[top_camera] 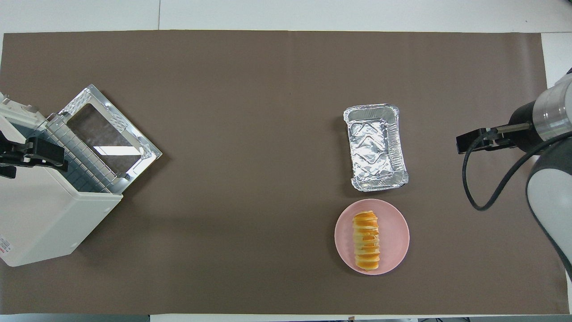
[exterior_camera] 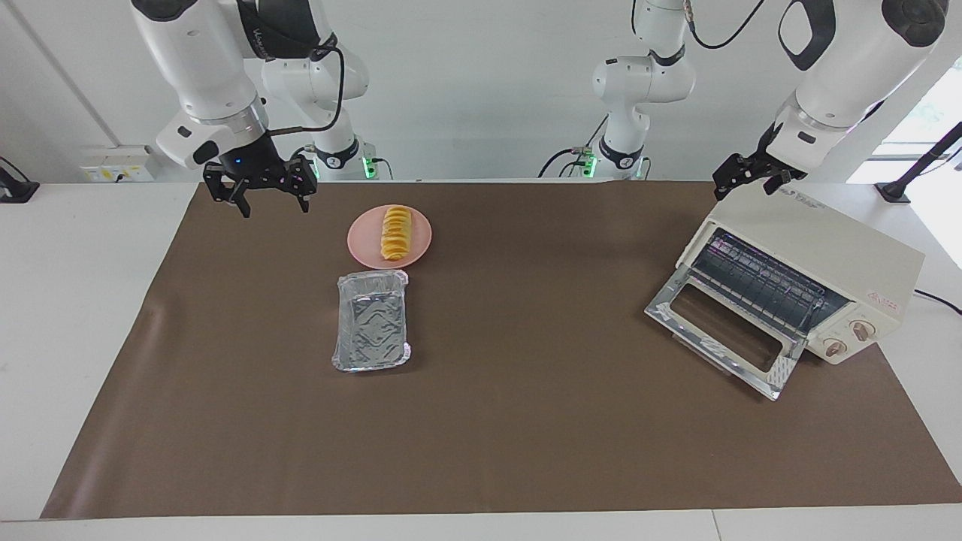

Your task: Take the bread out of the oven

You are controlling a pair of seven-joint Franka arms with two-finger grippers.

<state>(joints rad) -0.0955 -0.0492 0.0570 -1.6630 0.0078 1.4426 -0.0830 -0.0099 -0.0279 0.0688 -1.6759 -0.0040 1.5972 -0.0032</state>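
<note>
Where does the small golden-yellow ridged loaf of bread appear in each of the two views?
Facing view: the bread lies on the round pink plate, upper middle, toward the right arm's end.
Overhead view: the bread lies on the same plate, lower in the picture.
Shared landmark: the crinkled silver foil tray, beside the plate and farther from the robots.

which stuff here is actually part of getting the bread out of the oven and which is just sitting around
Part of the job:
bread, lying on the pink plate
oven, door open
right gripper, open, empty
left gripper, over the oven

Just lying about:
foil tray, empty
</note>
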